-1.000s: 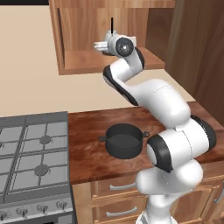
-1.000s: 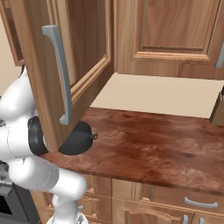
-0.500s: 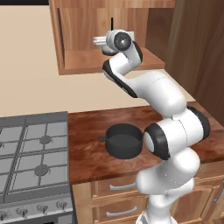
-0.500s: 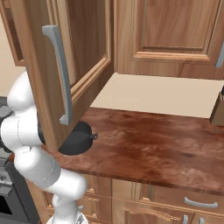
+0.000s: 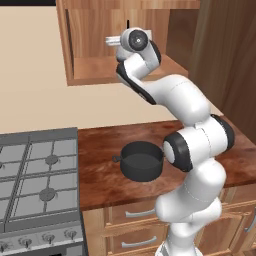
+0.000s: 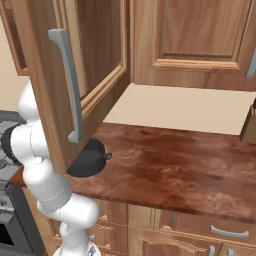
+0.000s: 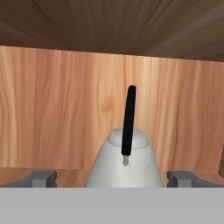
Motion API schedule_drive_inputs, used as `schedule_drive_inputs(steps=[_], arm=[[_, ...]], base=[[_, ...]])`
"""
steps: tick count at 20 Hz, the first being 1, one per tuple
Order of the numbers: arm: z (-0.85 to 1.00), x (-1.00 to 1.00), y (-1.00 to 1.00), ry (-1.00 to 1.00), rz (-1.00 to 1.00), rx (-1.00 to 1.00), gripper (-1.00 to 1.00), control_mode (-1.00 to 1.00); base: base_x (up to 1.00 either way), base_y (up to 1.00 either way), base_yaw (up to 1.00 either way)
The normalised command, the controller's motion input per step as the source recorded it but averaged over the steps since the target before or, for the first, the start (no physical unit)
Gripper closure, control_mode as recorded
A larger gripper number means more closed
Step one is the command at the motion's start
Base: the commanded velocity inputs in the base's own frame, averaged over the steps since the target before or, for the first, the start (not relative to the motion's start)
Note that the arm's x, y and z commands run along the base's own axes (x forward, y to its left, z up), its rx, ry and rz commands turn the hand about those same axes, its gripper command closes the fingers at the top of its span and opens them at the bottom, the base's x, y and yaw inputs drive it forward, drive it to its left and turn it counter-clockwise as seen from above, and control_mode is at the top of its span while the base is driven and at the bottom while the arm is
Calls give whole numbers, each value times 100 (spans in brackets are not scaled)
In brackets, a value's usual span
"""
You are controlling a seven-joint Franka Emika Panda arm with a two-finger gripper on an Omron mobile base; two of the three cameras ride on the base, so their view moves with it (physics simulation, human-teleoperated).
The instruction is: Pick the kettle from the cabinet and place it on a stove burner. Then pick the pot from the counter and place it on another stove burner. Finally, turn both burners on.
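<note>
Kettle (image 7: 124, 164): on cabinet (image 5: 95, 75) shelf, dead ahead between spread gripper (image 7: 111, 178) fingertips, ungrasped; hand now reaching further into the cabinet than a second ago, closing in for pickup; pot (image 5: 141, 161) waiting on counter (image 5: 105, 165) below

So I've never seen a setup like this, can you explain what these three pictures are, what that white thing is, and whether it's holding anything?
It is a computer-rendered kitchen. The white thing is a robot arm on a base that can drive. Two pictures come from cameras on that base, behind the arm to its left and right. The third comes from a camera on the hand, looking along its jaws.

The arm reaches up into an open wooden cabinet. In the hand view a pale kettle with a thin black handle stands on the shelf, between the two fingertips. The jaws are wide open on either side of it, so nothing is held yet.

Below, a dark pot sits on the brown counter, beside a grey stove.
</note>
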Motion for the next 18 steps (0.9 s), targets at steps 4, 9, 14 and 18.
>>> schedule_drive_inputs(steps=[4,9,14,18], arm=[[0,12,0,0,0,0,-100,-100],[0,12,-2,-2,0,-1,-100,-100],[1,4,-5,-4,0,0,-100,-100],[1,8,0,-1,0,0,-100,-100]], base=[[0,0,0],[0,0,0],[0,0,0],[0,0,0]])
